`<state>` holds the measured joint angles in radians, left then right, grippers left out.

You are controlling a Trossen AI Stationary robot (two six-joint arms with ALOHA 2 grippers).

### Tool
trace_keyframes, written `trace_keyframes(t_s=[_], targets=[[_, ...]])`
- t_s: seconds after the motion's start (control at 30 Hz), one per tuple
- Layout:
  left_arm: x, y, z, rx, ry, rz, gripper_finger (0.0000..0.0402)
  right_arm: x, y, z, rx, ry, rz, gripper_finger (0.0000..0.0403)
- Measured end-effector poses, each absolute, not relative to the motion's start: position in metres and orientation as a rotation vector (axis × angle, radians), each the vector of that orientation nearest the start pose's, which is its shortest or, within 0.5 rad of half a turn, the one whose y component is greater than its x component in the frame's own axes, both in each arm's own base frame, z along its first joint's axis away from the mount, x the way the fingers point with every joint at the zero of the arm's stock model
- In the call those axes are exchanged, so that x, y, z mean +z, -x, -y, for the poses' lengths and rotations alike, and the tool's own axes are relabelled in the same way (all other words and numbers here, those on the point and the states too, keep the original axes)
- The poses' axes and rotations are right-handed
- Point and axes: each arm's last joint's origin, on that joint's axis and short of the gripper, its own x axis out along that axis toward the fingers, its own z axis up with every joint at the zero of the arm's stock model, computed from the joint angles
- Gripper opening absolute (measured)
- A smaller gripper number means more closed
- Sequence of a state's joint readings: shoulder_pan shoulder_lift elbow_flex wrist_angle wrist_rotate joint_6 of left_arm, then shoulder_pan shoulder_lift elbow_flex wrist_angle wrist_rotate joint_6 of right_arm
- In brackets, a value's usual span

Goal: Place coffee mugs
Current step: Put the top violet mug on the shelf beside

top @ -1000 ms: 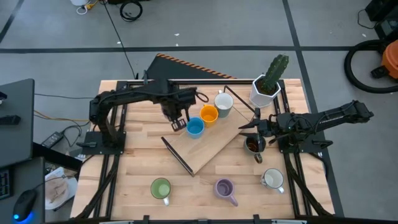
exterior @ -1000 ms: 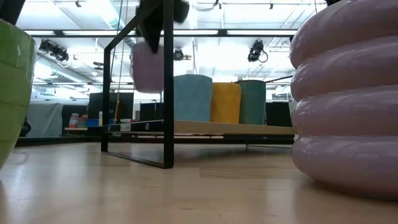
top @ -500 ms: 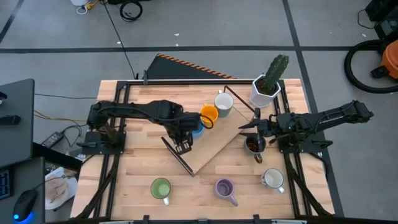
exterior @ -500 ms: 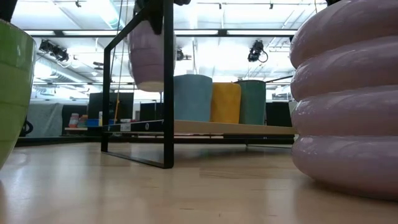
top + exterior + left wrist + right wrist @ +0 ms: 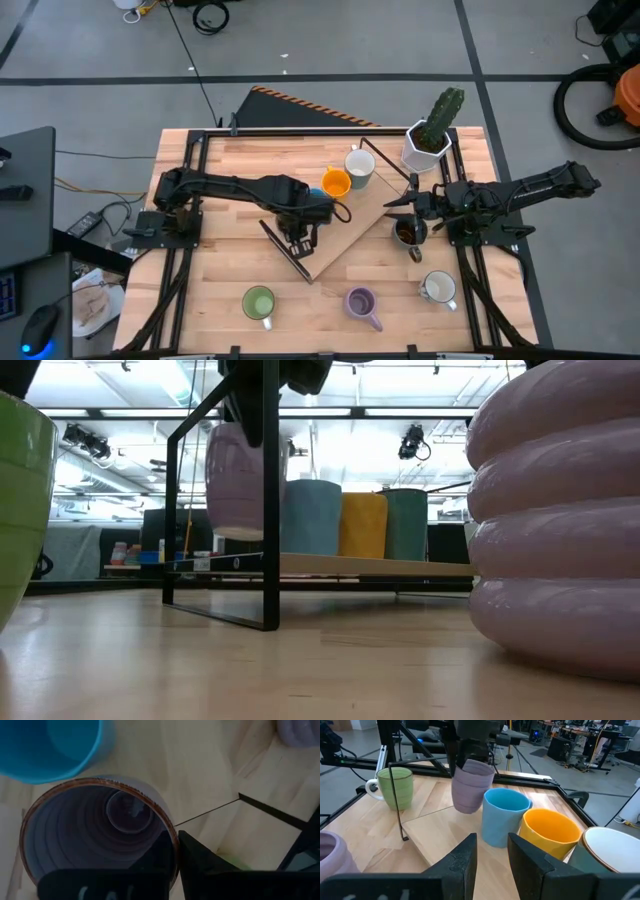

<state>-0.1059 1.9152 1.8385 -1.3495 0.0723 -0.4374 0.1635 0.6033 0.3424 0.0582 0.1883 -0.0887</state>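
Observation:
My left gripper (image 5: 300,232) hangs over the wooden board (image 5: 345,238), shut on a lilac mug (image 5: 238,480), which also shows in the right wrist view (image 5: 470,787). Beside it on the board stand the blue mug (image 5: 504,816), the orange mug (image 5: 336,183) and a white mug (image 5: 359,165), each on its base. My right gripper (image 5: 492,852) waits open near the board's right corner, above the dark brown mug (image 5: 406,232). On the near table stand a green mug (image 5: 259,303), a second lilac mug (image 5: 361,302) and a white mug (image 5: 438,288). My left gripper holds the lilac mug by its brown-edged rim (image 5: 174,836), one finger inside the mug (image 5: 162,852) and one outside (image 5: 200,865). The fingers come from above, pointing down. The mug hangs below them, slightly tilted, its base lifted just clear of the board.
A black metal frame stands around the board, with a post (image 5: 270,490) close to the held mug. The white faceted cactus pot (image 5: 428,142) sits at the table's far right corner. Bare board lies on the near side of the blue mug.
My left gripper has carried the lilac mug toward the table's near edge and a little to the right, then lowered it beside the blue mug, until its base is just above the board. The grip stayed shut. The right arm kept still.

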Motion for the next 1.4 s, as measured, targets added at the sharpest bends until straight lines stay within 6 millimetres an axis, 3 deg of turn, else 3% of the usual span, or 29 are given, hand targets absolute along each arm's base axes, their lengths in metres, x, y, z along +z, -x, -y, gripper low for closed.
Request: trace_keyframes(t_s=[0.4,0.57,1.07,1.4], targets=[[0.294,-0.366,0.049,0.200,0.309,-1.471,0.0024,0.229,-0.148,-0.019,-0.016,0.124,-0.200,0.0114],[0.276,-0.365,0.051,0.190,0.314,-1.509,0.0025,0.229,-0.148,-0.019,-0.016,0.124,-0.200,0.0114],[0.267,-0.365,0.049,0.198,0.281,-1.496,0.0028,0.229,-0.148,-0.019,-0.012,0.123,-0.193,0.0114],[0.265,-0.367,0.048,0.253,0.259,-1.474,0.0105,0.229,-0.148,-0.019,-0.010,0.122,-0.194,0.0114]])
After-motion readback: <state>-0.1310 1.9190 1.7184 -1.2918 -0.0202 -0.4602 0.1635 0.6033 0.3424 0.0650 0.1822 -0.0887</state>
